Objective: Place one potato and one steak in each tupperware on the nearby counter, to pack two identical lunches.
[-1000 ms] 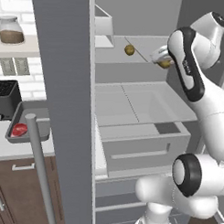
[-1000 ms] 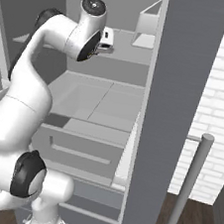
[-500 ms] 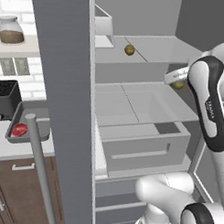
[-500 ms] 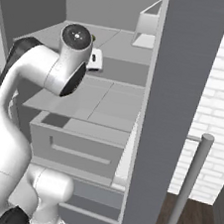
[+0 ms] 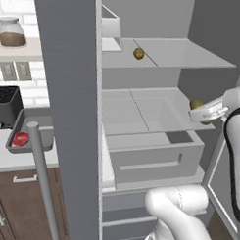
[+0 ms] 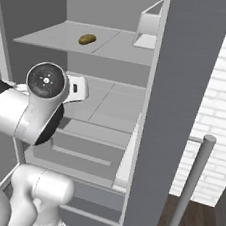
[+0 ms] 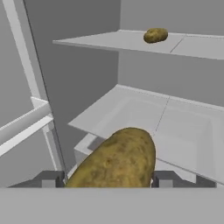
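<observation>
My gripper [image 7: 109, 180] is shut on a brown potato [image 7: 118, 159], which sits between the two dark fingertips [image 7: 162, 179]. In the left base view this potato [image 5: 196, 103] is at the right edge of the open fridge, level with the middle shelf, in the gripper [image 5: 205, 112]. A second potato [image 5: 139, 53] [image 6: 87, 39] [image 7: 155, 35] lies on the upper fridge shelf. A dark grey tupperware [image 5: 38, 115] rests on the counter [image 5: 12, 160] at the left, with a red steak [image 5: 21, 138] in it.
The fridge's tall grey door [image 5: 68, 115], with its bar handle [image 5: 41, 178], stands between the fridge interior and the counter. A drawer [image 5: 150, 157] is pulled out below the middle shelf. A black toaster [image 5: 5, 105] stands at the far left, under a shelf with a jar [image 5: 11, 32].
The arm has drawn back from the upper shelf, down and out toward the fridge's right edge, carrying the potato with it. The other potato stayed on the shelf.
</observation>
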Robot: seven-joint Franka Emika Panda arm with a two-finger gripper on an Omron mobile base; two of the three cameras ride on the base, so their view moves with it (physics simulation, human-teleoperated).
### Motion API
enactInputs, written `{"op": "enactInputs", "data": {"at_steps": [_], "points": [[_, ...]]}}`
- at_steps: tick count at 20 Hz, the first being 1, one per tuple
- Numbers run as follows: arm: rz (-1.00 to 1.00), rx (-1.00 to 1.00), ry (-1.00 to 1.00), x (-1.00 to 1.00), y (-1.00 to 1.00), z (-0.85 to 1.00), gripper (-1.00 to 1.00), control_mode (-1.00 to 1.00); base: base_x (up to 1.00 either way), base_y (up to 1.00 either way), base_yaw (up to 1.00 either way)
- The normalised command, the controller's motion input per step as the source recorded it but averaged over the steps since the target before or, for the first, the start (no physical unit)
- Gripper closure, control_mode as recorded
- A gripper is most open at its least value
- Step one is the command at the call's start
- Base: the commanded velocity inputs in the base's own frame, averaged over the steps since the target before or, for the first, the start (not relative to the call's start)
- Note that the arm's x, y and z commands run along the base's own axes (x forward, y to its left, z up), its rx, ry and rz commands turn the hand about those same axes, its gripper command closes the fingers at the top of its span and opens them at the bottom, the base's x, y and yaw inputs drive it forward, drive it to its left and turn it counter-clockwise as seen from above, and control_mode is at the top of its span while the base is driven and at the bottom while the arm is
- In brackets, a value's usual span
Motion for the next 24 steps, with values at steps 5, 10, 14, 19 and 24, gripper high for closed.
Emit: {"op": "enactInputs", "data": {"at_steps": [5,10,14,19,24], "points": [[0.00,-0.01,0.02,-1.00,0.01,0.00,1.00,-1.00,0.00,0.00,0.00],[-0.04,-0.10,0.13,-0.99,0.00,0.00,1.00,-1.00,0.00,0.00,0.00],[-0.09,-0.21,0.22,-0.60,0.15,0.25,1.00,-1.00,0.00,0.00,0.00],[-0.19,-0.12,0.19,-0.18,0.30,0.45,1.00,-1.00,0.00,0.00,0.00],[-0.07,0.00,-0.08,-0.88,0.00,0.00,1.00,-1.00,0.00,0.00,0.00]]}}
